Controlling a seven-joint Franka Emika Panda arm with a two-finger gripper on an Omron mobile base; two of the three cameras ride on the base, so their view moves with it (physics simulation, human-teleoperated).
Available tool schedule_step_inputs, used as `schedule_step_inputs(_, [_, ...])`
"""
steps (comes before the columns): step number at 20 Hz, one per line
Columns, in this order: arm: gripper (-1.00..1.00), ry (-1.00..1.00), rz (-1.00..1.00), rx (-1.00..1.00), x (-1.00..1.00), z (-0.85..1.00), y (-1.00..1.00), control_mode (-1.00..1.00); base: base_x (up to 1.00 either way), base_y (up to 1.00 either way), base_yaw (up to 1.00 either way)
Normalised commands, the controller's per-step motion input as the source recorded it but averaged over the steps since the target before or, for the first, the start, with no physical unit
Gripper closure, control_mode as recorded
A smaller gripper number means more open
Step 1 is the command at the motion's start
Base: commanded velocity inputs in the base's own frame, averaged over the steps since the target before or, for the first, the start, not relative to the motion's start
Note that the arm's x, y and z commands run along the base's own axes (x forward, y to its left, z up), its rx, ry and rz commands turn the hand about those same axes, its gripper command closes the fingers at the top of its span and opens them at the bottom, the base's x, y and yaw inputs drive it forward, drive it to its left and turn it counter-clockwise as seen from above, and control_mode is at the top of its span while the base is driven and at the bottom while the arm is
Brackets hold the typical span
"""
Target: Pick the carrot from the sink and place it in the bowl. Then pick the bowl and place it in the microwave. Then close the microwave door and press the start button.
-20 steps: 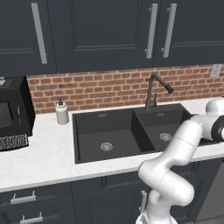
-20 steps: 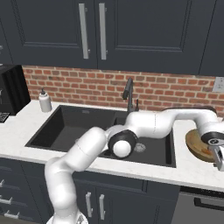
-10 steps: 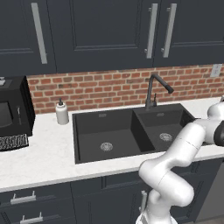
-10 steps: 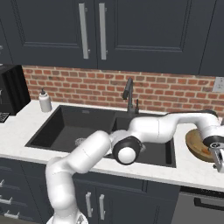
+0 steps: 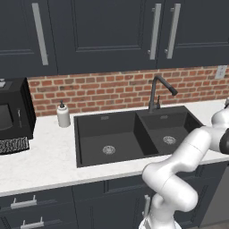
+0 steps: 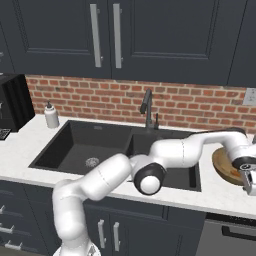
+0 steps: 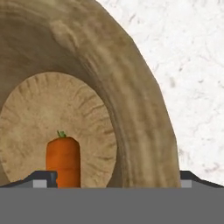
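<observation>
The wooden bowl [image 7: 131, 87] lies on the white counter at the right of the sink [image 6: 75, 140], and also shows as the bowl [image 6: 223, 164] under my hand. The orange carrot [image 7: 63, 159] lies loose on the bowl's floor, green stub pointing away. My gripper [image 7: 118, 180] is open wide and hangs low over the bowl's near wall. One fingertip [image 7: 43, 178] is inside beside the carrot; the other fingertip [image 7: 192, 177] is outside over the counter. The gripper [image 6: 250, 186] sits at the frame's right edge. The microwave and its door are in view at the far left.
A dark faucet [image 5: 157, 91] stands behind the black double sink [image 5: 89, 123]. A soap bottle [image 5: 63, 115] and a black box appliance [image 5: 13, 114] stand on the counter at left. Dark cabinets hang above the brick backsplash.
The arm's elbow has swung right and down, and the hand has sunk a little lower at the bowl. The jaws have stayed wide open.
</observation>
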Motion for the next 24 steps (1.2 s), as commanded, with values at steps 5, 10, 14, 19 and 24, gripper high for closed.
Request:
schedule_step_inputs(5, [1.0, 0.0, -0.01, 0.02, 0.0, -0.38, 0.0, -1.0, 0.0, 0.0, 0.0])
schedule_step_inputs(10, [1.0, -0.02, -0.03, 0.0, 0.0, -0.07, 0.13, -1.0, 0.0, 0.0, 0.0])
schedule_step_inputs(14, [1.0, -0.06, -0.06, 0.0, 0.0, -0.01, 0.37, -1.0, 0.0, 0.0, 0.0])
schedule_step_inputs(19, [1.0, -0.07, -0.07, -0.04, -0.02, 0.0, 0.37, -1.0, 0.0, 0.0, 0.0])
schedule_step_inputs(24, [1.0, -0.19, -0.08, -0.15, -0.58, 0.15, 0.65, -1.0, 0.0, 0.0, 0.0])
